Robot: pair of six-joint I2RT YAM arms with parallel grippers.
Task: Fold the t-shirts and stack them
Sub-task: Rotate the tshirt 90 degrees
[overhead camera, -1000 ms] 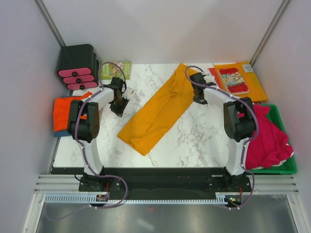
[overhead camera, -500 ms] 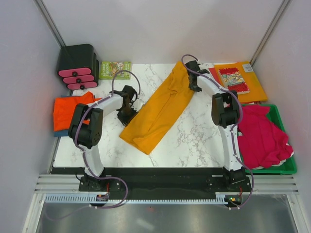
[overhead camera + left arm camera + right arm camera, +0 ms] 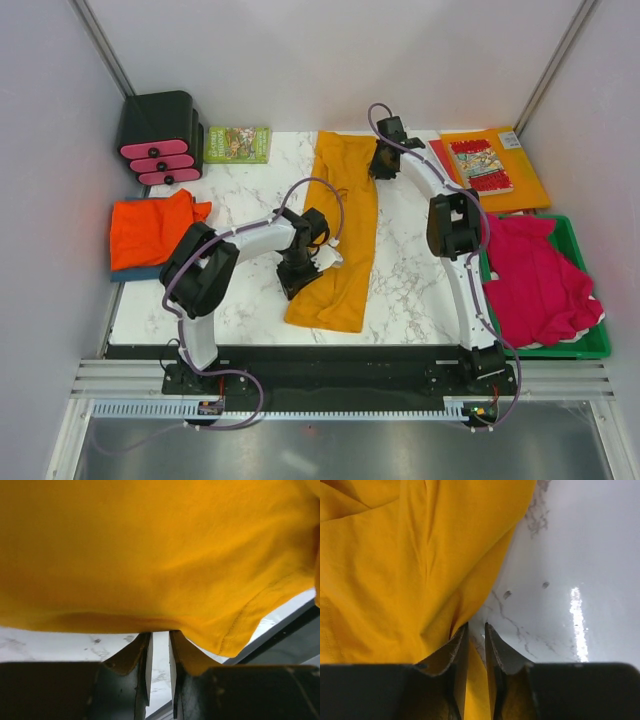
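Mustard t-shirt (image 3: 345, 230): lies in the middle of the marble table (image 3: 230, 200) as one long narrow strip, far end near the back edge and near end close to the front. It looks doubled lengthwise, but not yet shortened into a packet.

Done so far: to my eye a red-orange t-shirt (image 3: 145, 230) sits folded at the left edge, with a blue t-shirt (image 3: 125, 272) peeping out beneath it. That looks like the stack begun.

Left to do: the mustard strip wants folding across and carrying to that stack. The crimson-pink t-shirts (image 3: 540, 285) lie heaped, unfolded, in the green tray (image 3: 590, 345) on the right.

Left gripper (image 3: 300, 278): at the strip's near-left edge. Its wrist view shows the jaws drawn almost together, the hemmed cloth lying against their tips.

Right gripper (image 3: 382, 160): at the far-right edge of the strip. The jaws are likewise nearly together, with no cloth gripped between them, pushing against the edge as far as I can judge.
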